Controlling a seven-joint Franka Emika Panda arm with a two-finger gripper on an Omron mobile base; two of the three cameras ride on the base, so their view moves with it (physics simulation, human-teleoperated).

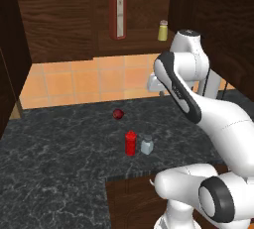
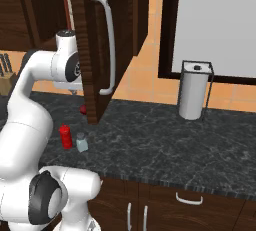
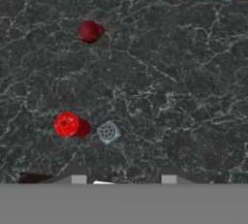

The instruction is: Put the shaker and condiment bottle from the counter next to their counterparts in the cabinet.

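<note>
The small red condiment bottle [image 1: 130, 143] [image 2: 65, 136] stands on the dark marbled counter [image 1: 59, 143], with the pale grey-blue shaker [image 1: 147, 144] [image 2: 82, 142] just to its right. From above, the hand view shows the bottle's red cap [image 3: 70, 124] and the shaker's silvery cap [image 3: 108, 132] side by side. My gripper [image 3: 124, 179] hangs high over them, open and empty. In the open cabinet [image 1: 59, 20], the counterparts stand on the shelf: a tall red bottle [image 1: 117, 12] and a yellowish shaker [image 1: 162, 30].
A small dark-red round thing [image 1: 118, 114] [image 3: 89, 31] lies on the counter behind the two items. The open cabinet door [image 2: 95, 50] with its pale handle hangs close to the arm's right. A paper towel holder [image 2: 194, 90] stands further right, a knife block [image 2: 5, 72] far left.
</note>
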